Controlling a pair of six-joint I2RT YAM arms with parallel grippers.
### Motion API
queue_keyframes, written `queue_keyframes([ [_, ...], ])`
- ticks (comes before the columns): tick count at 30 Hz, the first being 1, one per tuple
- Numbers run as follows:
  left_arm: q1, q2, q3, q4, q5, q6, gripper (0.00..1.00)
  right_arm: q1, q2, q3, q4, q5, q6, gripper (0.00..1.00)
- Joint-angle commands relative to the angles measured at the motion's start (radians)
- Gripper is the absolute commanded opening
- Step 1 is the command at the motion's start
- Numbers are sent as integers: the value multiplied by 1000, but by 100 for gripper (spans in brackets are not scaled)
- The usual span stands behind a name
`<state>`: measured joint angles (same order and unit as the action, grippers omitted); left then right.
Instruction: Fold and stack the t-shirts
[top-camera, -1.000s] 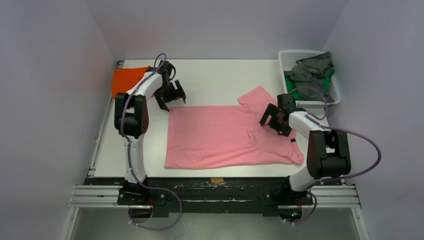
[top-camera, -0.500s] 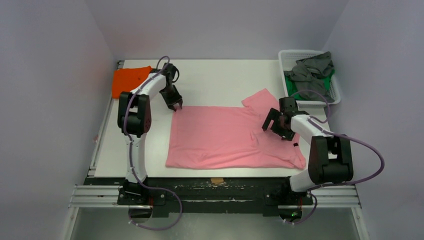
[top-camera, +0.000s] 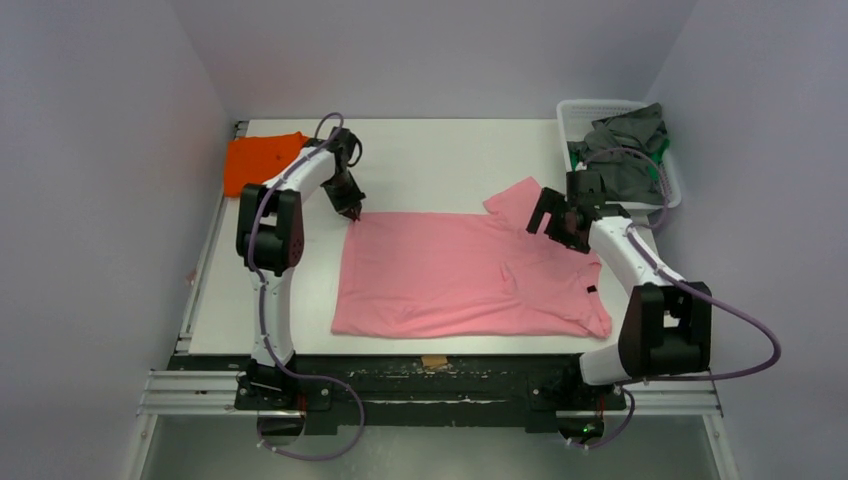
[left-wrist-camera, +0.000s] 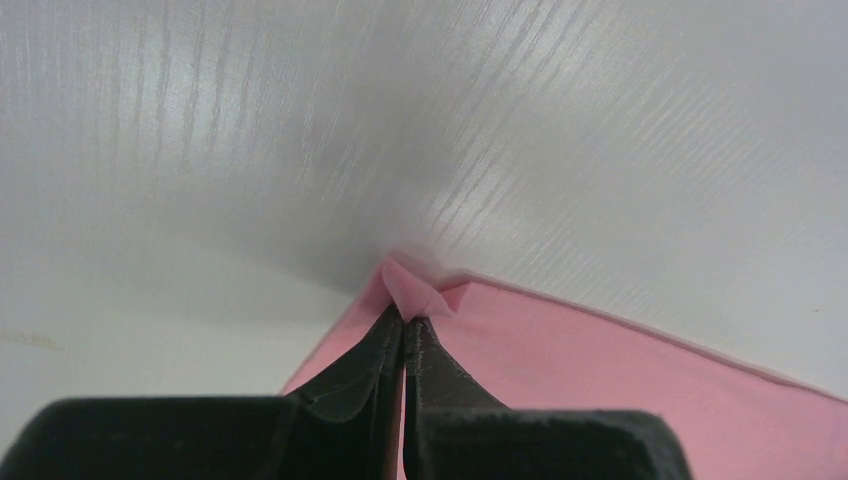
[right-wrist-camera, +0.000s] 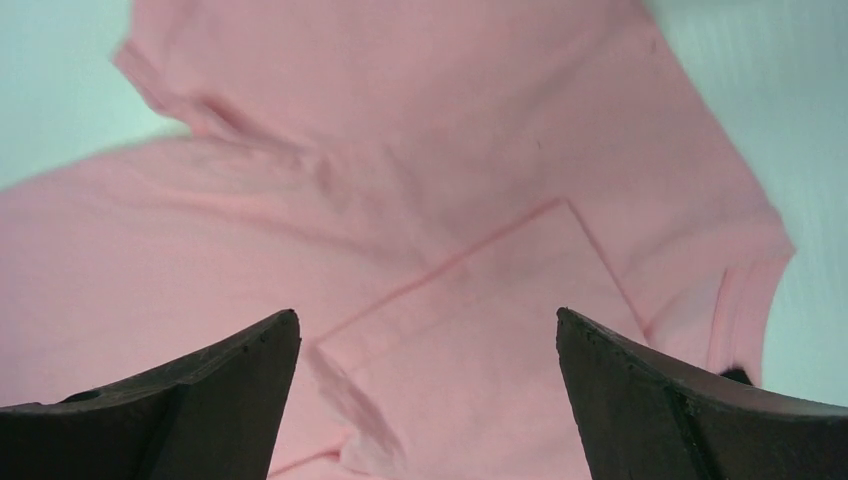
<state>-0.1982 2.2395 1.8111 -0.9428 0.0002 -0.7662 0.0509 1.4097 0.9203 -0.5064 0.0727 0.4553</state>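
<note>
A light pink t-shirt (top-camera: 460, 275) lies spread flat across the middle of the white table (top-camera: 440, 160). My left gripper (top-camera: 353, 213) is shut on its far left corner; in the left wrist view (left-wrist-camera: 403, 322) a small peak of pink cloth (left-wrist-camera: 415, 290) sticks out between the pressed fingertips. My right gripper (top-camera: 556, 222) hovers open over the shirt's far right sleeve and shoulder (right-wrist-camera: 440, 230), jaws wide apart with nothing between them. An orange t-shirt (top-camera: 256, 160) lies folded at the far left. Grey (top-camera: 625, 135) and green (top-camera: 655, 168) t-shirts are heaped in the basket.
A white plastic basket (top-camera: 575, 112) stands at the far right corner of the table. A small tan scrap (top-camera: 433, 361) lies on the near edge rail. Walls close in on the left, the right and behind.
My left gripper came down onto the shirt's far left corner and closed on it. My right arm moved away from me, from the shirt's chest toward its far sleeve, staying open.
</note>
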Motion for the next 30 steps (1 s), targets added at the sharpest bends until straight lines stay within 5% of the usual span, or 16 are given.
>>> queue_keyframes([
  [1,-16,-78,-21,13,-83,12,0,-3,95,188,69,-20,-52,97],
  [17,-29,-136,-97,78,-91,30,0,54,872,1060,-106,231,-81,72],
  [26,-32,-171,-143,99,-101,25,0,61,908,1009,-100,238,-104,63],
  [30,-32,-177,-157,102,-103,21,0,61,890,954,-95,242,-101,51],
])
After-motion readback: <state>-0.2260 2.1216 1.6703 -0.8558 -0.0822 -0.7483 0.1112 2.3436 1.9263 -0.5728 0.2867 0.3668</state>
